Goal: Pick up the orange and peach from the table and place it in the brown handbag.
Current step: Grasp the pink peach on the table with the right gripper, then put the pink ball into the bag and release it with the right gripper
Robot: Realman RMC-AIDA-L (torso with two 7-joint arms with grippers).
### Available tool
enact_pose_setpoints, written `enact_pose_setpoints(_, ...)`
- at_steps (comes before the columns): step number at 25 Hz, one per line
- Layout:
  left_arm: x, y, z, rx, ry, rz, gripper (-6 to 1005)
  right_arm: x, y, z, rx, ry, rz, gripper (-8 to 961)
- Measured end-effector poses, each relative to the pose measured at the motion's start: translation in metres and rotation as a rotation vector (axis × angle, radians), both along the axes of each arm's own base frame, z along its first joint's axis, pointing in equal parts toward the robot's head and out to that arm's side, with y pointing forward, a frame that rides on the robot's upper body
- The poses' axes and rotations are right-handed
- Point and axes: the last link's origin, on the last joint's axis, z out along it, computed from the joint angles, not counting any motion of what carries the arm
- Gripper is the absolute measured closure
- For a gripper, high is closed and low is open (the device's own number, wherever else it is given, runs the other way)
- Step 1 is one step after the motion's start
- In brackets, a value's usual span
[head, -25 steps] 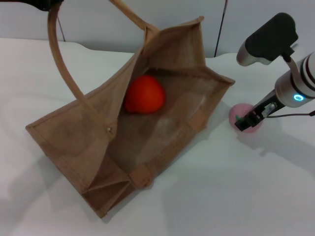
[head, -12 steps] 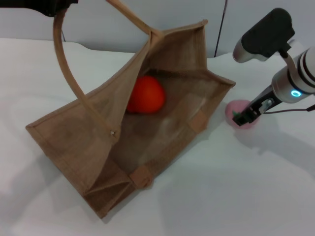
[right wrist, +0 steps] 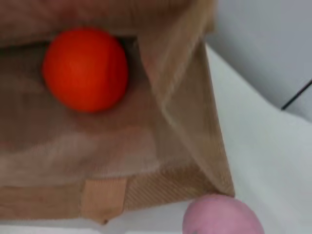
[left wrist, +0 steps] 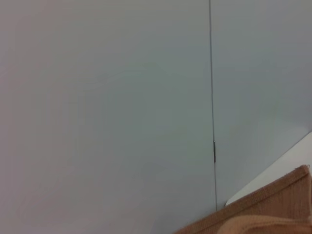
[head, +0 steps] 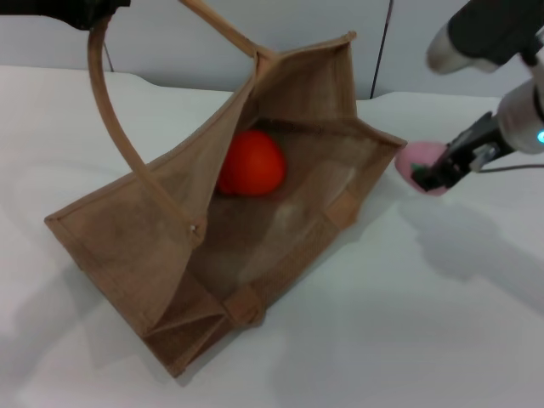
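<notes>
The brown handbag [head: 153, 229] lies open on the white table, its mouth facing right. The orange [head: 251, 163] rests inside it and also shows in the right wrist view [right wrist: 85, 68]. My left gripper [head: 85, 8] is at the top left edge and holds one long handle [head: 106, 110] up. My right gripper [head: 427, 177] is shut on the pale pink peach [head: 414, 159] and holds it above the table, just right of the bag's mouth corner. The peach also shows in the right wrist view [right wrist: 222, 217], close to the bag's edge [right wrist: 195, 180].
The white table [head: 408, 323] spreads in front of and right of the bag. A grey wall [head: 170, 51] stands behind the table, and a thin dark cable [head: 382, 47] hangs down it. The left wrist view shows mostly wall and a strip of the bag [left wrist: 273, 209].
My right gripper has lifted the peach off the table and carried it almost straight up. The bag, orange and left gripper have stayed in place.
</notes>
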Motion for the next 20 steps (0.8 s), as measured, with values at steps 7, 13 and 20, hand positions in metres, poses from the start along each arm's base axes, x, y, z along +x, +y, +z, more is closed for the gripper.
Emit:
enact_pose_setpoints(7,-0.001,0.007,-0.009,-0.022,-0.017,-0.006,888,-0.037,-0.024,-0.01,-0.081,0.074,0.104,427)
enact_pose_setpoints(13,0.009,0.014,-0.016,-0.049,-0.022,-0.033,889,-0.052,-0.027,-0.027,-0.107,0.123,0.165,431)
enact_pose_setpoints(20,0.021,0.016,-0.021,-0.068,-0.031,-0.071,889,-0.057,-0.009,-0.037,-0.057,0.174,0.189,433)
